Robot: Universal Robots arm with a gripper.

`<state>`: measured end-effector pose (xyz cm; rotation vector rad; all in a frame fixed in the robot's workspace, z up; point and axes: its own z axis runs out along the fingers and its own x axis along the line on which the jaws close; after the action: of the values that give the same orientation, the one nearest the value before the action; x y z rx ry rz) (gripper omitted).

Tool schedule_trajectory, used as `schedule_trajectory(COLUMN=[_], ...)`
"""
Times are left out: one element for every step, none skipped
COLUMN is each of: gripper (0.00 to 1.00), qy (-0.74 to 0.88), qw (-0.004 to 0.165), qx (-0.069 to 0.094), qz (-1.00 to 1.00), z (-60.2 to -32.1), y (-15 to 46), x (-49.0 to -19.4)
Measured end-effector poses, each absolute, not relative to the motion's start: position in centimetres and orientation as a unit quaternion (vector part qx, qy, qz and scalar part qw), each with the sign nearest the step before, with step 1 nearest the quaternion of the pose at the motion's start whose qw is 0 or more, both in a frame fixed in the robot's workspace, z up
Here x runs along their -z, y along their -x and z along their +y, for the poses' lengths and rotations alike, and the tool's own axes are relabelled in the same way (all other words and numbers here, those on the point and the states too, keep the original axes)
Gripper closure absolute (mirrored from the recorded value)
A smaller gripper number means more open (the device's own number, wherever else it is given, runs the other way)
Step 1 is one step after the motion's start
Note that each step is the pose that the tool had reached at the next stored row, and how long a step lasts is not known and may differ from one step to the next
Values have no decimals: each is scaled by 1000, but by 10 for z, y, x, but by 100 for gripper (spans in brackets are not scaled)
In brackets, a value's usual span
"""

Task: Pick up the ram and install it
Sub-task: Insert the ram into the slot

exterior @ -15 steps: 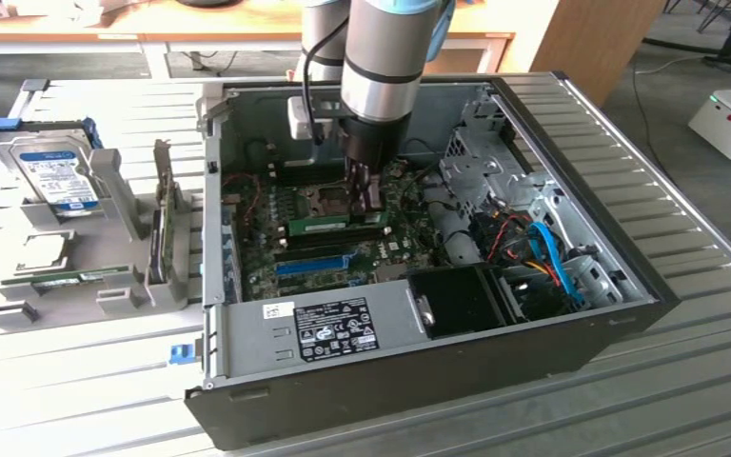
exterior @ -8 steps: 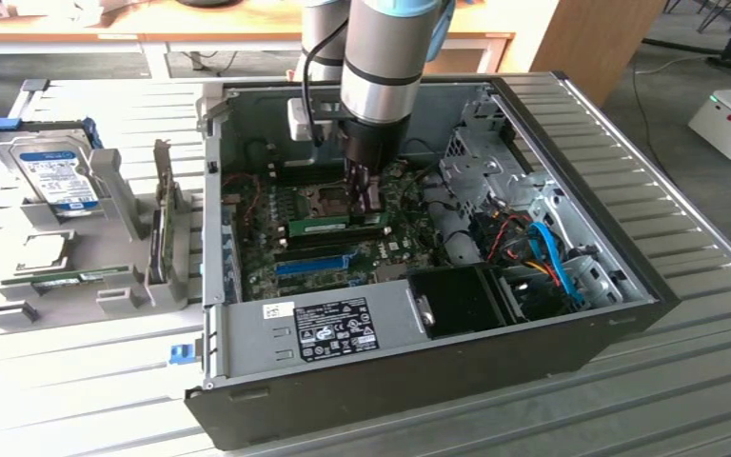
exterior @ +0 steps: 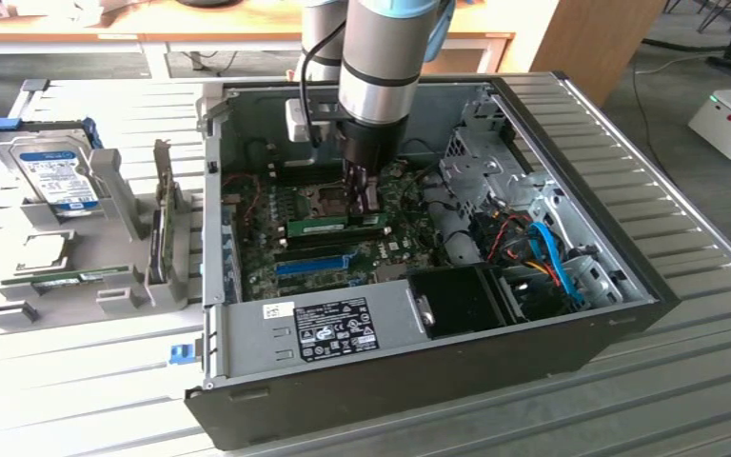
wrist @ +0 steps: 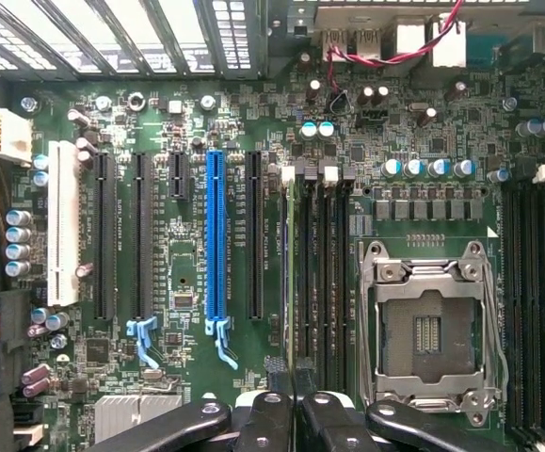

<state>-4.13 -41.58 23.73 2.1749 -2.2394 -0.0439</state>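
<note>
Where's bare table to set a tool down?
Bare table at the exterior view's left, between holder and near edge; more at its right, past the case. Crowded: holder with hard drive, and motherboard around the gripper.

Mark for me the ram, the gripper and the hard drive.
the ram (exterior: 319, 227), exterior view, on its green long side.
the gripper (wrist: 294, 403), wrist view, midway between its fingertips.
the hard drive (exterior: 61, 179), exterior view, on its blue-white label.

The thin green ram stick (wrist: 291, 273) stands edge-on, its chips unseen, one end hidden inside the black metal end effector (wrist: 294, 381).
</note>
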Motion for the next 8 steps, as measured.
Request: schedule_trajectory(gripper=[88, 88, 88, 88, 88, 88, 88, 88], qy=[-697, -696, -697, -697, -697, -697, -697, -697], qw=[10, 10, 10, 10, 10, 10, 10, 10], qx=[14, 14, 14, 14, 14, 14, 14, 14], qz=[-717, -717, -717, -717, -717, -717, -717, -717], z=[-415, -415, -415, -414, -414, -414, -414, -414], y=[41, 41, 41, 41, 41, 41, 41, 41], x=[-237, -237, -237, -237, -237, -237, -237, -236])
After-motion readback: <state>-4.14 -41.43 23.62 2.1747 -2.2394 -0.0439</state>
